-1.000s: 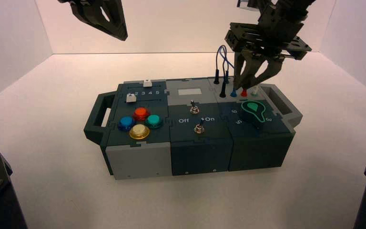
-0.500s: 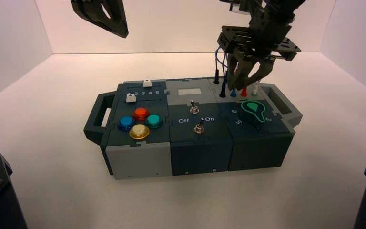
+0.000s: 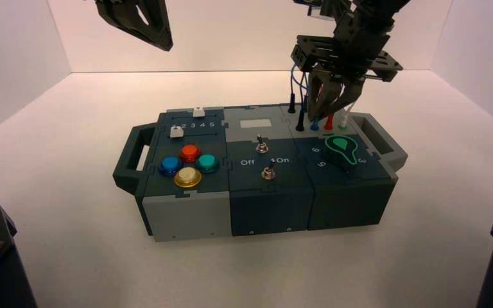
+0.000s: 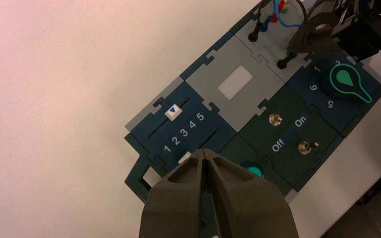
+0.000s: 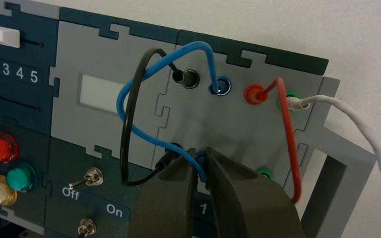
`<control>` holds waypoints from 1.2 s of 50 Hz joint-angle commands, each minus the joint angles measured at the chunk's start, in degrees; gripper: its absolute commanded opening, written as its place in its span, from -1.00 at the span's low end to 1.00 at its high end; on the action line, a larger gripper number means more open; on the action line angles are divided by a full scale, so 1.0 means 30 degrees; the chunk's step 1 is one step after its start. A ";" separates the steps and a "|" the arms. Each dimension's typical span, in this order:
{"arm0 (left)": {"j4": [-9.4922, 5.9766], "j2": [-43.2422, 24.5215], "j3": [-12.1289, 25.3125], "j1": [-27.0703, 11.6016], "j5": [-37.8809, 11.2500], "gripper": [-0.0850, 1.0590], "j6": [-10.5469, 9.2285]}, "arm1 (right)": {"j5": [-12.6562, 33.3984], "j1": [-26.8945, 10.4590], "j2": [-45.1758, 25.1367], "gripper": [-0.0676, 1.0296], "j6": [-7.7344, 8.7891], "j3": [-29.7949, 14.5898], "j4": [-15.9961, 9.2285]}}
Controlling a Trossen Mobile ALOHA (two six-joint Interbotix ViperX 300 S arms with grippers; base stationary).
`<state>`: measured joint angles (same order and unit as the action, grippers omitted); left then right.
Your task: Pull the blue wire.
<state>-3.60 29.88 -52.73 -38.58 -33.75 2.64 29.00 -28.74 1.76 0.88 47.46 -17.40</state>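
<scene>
The blue wire [image 5: 124, 101] loops above the grey socket panel at the box's back right; it also shows in the high view [image 3: 294, 72]. One blue plug sits in the far blue socket [image 5: 220, 86]. My right gripper [image 5: 202, 154] is down over the near blue plug [image 5: 203, 166] and shut on it, one finger on each side; in the high view the gripper [image 3: 323, 114] stands over the row of plugs. My left gripper [image 3: 160, 40] hangs high above the box's back left, shut and empty; it also shows in the left wrist view [image 4: 204, 152].
A black wire [image 5: 125, 144], a red wire [image 5: 288, 134] and a white wire [image 5: 362, 130] are plugged in right beside the blue one. A green knob [image 3: 341, 149], two toggle switches [image 3: 262, 146], coloured buttons [image 3: 189, 153] and sliders [image 3: 198, 112] are on the box.
My right gripper has shifted a little left over the plug row and its fingers have closed in from wide open onto the near blue plug. The left arm has moved up slightly.
</scene>
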 commanded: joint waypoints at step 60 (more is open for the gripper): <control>0.0322 0.0117 0.0615 0.0000 0.0117 -0.91 0.0176 | -0.1553 0.0000 -0.0205 -0.34 0.0264 -0.0322 0.0791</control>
<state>-3.08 29.88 -52.47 -38.58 -33.93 2.64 24.61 -28.65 0.62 1.32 46.85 -15.64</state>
